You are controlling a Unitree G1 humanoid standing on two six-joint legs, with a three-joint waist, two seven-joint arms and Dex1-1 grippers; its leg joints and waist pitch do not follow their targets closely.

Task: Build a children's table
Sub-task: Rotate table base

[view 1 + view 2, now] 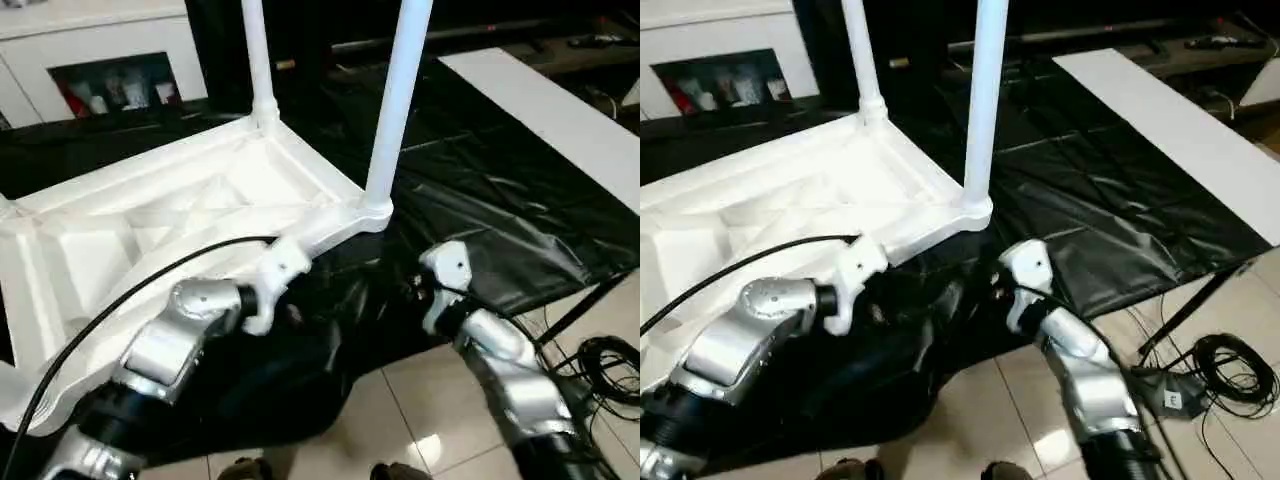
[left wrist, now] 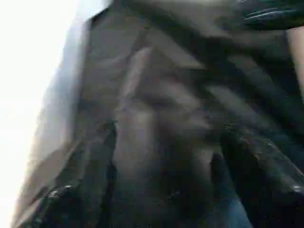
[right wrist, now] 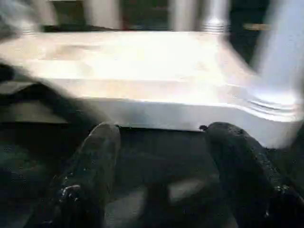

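The children's table top (image 1: 200,200) lies upside down on the black sheet, ribbed underside up. Two white legs (image 1: 400,100) (image 1: 257,60) stand upright in its right-hand corner sockets. My left gripper (image 2: 166,156) is open just off the top's near edge, with only black sheet between its fingers (image 2: 90,190). In the left eye view its white housing (image 1: 278,270) sits against that edge. My right gripper (image 3: 166,161) is also open and holds nothing. It faces the top's near edge and the nearer leg's socket (image 3: 280,104) from a short distance, below that corner (image 1: 370,215).
The black-sheeted table (image 1: 480,190) ends just before my forearms, with tiled floor (image 1: 420,400) below. A white board (image 1: 560,120) lies at the right. A white glass-door cabinet (image 1: 110,60) stands at the back left. Cables (image 1: 610,365) lie on the floor at the right.
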